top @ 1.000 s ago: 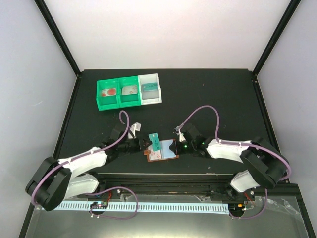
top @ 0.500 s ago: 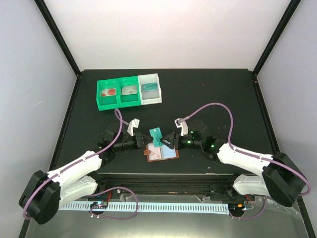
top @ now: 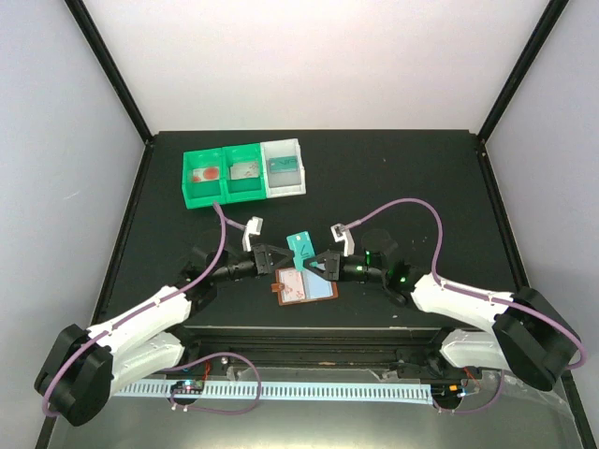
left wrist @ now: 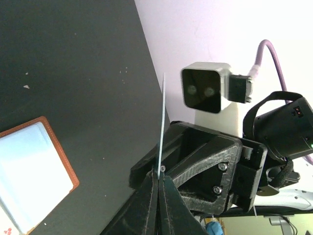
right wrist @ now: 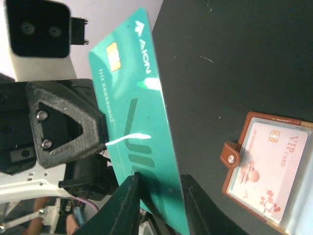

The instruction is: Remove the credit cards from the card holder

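A teal-green credit card [top: 299, 246] is held in the air between my two grippers, just above the open brown card holder [top: 306, 286] on the black table. My left gripper [top: 279, 258] is shut on the card's lower edge; in the left wrist view the card [left wrist: 162, 117] shows edge-on, rising out of the closed fingertips [left wrist: 159, 172]. My right gripper [top: 320, 265] faces it, jaws apart, with the card [right wrist: 132, 107] lying across the gap [right wrist: 159, 192]. The holder [right wrist: 234, 157] still holds a pale card with pink print [right wrist: 271, 164] in its clear pocket. It also shows in the left wrist view [left wrist: 72, 172].
Two joined green bins [top: 223, 176] and a white bin [top: 284, 166] stand at the back left of the table, each with a small item inside. The black table edge and rails run close behind both arm bases.
Both grippers have moved away from the holder toward the far side and upward. The teal-green card has come out of the holder and now stands raised between them.
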`<state>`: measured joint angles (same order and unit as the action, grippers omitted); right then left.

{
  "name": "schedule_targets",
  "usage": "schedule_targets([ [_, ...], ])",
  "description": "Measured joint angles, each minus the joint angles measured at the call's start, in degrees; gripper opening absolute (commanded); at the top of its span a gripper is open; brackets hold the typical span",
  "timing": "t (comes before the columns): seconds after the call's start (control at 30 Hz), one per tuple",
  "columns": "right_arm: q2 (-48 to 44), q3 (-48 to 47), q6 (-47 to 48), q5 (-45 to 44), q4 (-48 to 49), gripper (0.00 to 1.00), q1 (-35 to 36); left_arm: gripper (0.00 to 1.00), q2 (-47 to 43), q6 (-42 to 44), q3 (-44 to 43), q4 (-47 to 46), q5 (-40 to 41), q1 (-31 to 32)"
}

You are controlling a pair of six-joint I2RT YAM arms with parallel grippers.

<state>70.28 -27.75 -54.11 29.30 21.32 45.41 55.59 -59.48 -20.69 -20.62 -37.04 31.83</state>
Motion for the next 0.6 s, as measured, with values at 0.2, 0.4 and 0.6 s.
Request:
schedule_targets([
  [0.2, -1.20, 0.85, 0.20, 1.18, 1.86, 0.01, -0.17, 0.07, -0.09, -0.76, 0.98, -0.44, 0.35, -0.50],
  [0.4, -4.52, 0.87, 5.22, 4.22, 0.04, 0.01, -0.04, 0.27, -0.04, 2.23, -0.24, 1.86, -2.08, -0.74],
  [0.6, -8.63, 0.72, 15.10, 9.60, -7.34, 0.01, -0.07, 0.50, -1.77, 11.91, -7.26, 12.72, -7.28, -1.84],
])
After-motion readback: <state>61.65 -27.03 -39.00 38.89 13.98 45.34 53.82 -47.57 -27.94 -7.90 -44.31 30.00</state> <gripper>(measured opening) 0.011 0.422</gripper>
